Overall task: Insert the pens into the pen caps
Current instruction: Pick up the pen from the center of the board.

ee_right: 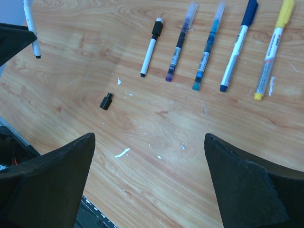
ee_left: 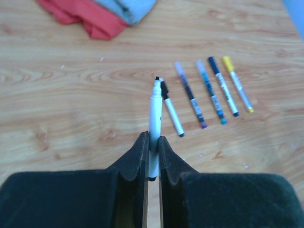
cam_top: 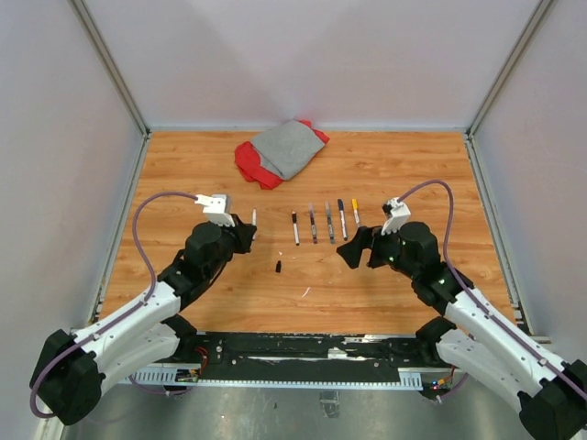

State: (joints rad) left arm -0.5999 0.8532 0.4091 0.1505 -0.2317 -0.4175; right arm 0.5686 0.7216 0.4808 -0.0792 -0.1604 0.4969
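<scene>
My left gripper (ee_left: 152, 142) is shut on a white pen (ee_left: 154, 109), whose bare dark tip points away from the fingers; the same pen (cam_top: 254, 218) shows in the top view, held above the table. A short black pen cap (ee_right: 106, 100) lies loose on the wood, also seen as a cap (cam_top: 278, 267) between the two arms. Several more pens (cam_top: 329, 223) lie in a row behind it, the rightmost with a yellow end (ee_right: 271, 52). My right gripper (ee_right: 149, 137) hovers open and empty over bare wood, right of the cap.
A red and grey cloth (cam_top: 280, 151) is bunched at the back of the table. Small white scraps (ee_right: 122, 152) dot the wood near the cap. Grey walls close in the table on three sides.
</scene>
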